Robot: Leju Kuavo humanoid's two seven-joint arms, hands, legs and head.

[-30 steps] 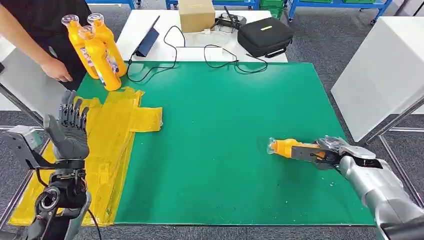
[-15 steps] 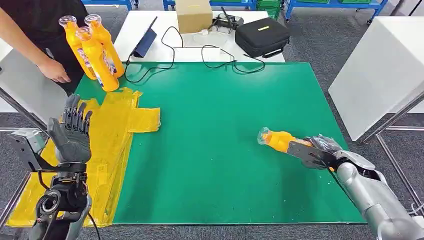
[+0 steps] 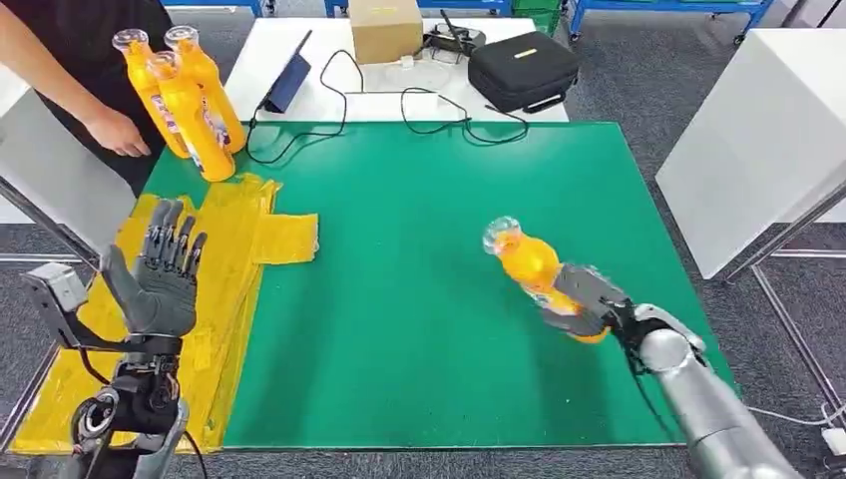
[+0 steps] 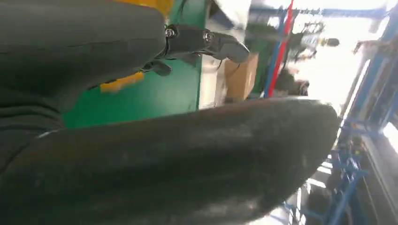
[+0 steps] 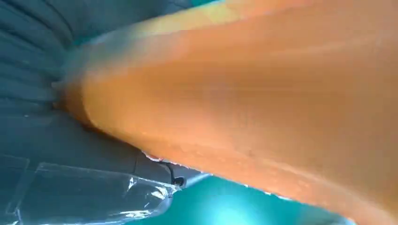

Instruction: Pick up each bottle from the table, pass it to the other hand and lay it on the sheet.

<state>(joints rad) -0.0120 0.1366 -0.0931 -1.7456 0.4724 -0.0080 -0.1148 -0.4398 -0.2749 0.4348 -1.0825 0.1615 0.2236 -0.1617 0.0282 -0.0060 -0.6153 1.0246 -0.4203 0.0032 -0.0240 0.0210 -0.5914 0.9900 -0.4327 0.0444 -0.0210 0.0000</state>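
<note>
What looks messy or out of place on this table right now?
The yellow sheet at the table's left edge is crumpled, with one flap folded out over the green mat. Loose black cables trail over the mat's far edge. Nothing looks spilled; the bottle in the right hand looks intact.

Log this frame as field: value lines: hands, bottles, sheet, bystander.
right hand: grips an orange bottle, lifted and tilted, cap toward the table's middle
left hand: raised, fingers apart, holds nothing
other bottles: three, upright, at the far left corner of the green mat
yellow sheet: on the left, no bottle on it
person's hand: beside the standing bottles
</note>
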